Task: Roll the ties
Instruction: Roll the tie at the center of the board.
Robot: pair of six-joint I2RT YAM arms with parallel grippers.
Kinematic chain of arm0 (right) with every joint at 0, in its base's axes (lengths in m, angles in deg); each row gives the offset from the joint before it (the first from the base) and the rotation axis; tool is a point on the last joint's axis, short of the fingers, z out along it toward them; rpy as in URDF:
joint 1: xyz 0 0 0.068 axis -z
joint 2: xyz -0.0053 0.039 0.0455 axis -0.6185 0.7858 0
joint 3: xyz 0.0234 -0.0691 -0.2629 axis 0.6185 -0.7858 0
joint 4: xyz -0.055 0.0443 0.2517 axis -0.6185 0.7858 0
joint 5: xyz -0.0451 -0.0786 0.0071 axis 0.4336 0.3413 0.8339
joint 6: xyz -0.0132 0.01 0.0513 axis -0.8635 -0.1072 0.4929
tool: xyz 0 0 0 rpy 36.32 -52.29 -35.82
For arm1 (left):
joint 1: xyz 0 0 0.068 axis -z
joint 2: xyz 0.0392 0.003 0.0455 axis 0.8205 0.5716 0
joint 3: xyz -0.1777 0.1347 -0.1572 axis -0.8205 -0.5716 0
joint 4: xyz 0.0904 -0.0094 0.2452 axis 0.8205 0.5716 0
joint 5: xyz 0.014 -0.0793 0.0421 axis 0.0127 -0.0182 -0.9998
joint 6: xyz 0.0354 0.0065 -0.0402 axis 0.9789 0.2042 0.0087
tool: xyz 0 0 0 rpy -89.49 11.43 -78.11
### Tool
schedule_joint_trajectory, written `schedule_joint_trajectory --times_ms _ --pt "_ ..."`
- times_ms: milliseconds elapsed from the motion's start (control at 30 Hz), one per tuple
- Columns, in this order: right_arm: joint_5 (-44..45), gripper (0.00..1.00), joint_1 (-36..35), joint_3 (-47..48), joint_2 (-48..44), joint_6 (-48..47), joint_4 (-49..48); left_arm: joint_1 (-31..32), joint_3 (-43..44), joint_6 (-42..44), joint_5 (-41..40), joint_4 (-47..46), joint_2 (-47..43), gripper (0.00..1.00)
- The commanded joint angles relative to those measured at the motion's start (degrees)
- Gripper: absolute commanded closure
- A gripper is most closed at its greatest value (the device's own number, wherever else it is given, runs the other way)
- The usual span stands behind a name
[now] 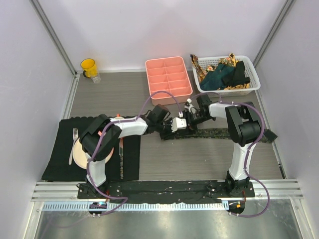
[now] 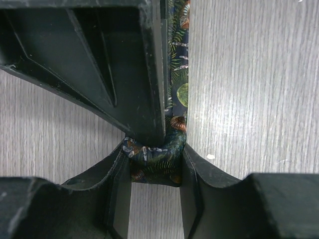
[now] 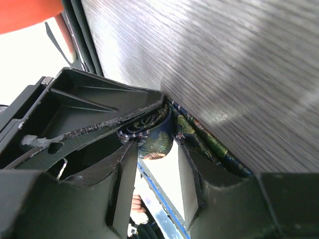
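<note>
The dark tie with a small multicoloured leaf pattern [image 1: 214, 133] lies flat across the table's middle, with its left end rolled up. My left gripper [image 1: 174, 125] and right gripper [image 1: 186, 119] meet at that roll. In the left wrist view my left gripper [image 2: 155, 157] is shut on the rolled end [image 2: 155, 162], and the flat tie [image 2: 178, 74] runs away beside the other gripper's finger [image 2: 124, 59]. In the right wrist view my right gripper [image 3: 155, 144] is part open at the same roll [image 3: 157, 135], with the tie's strip [image 3: 209, 144] trailing to the right.
A white basket [image 1: 251, 74] at the back right holds teal, black and gold-brown ties [image 1: 222, 74]. A pink compartment tray [image 1: 168, 77] stands behind the grippers and a yellow cup [image 1: 88, 66] at back left. A black placemat [image 1: 60, 164] with plate [image 1: 79, 155], fork and knife lies at left.
</note>
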Motion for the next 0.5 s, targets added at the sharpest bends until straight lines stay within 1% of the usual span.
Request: schedule_joint_trajectory --times_ms 0,133,233,367,467 --pt "-1.22 0.55 -0.48 1.16 -1.32 3.97 -4.12 0.09 -0.51 1.25 -5.05 9.21 2.37 0.81" --pt "-1.48 0.55 -1.28 2.83 -0.53 2.48 -1.76 0.09 0.01 1.69 -4.87 10.17 2.9 0.8" --pt "-1.83 0.55 -1.36 2.74 -1.66 0.73 -0.09 0.0 0.89 1.86 -5.14 10.61 3.51 0.81" --pt "-1.48 0.53 -1.36 2.74 -2.64 -1.12 2.9 0.09 1.07 1.86 -4.79 10.79 3.6 0.8" --pt "-1.48 0.53 -1.8 3.09 -2.29 -1.3 3.17 0.09 1.16 1.86 -4.7 10.96 3.78 0.81"
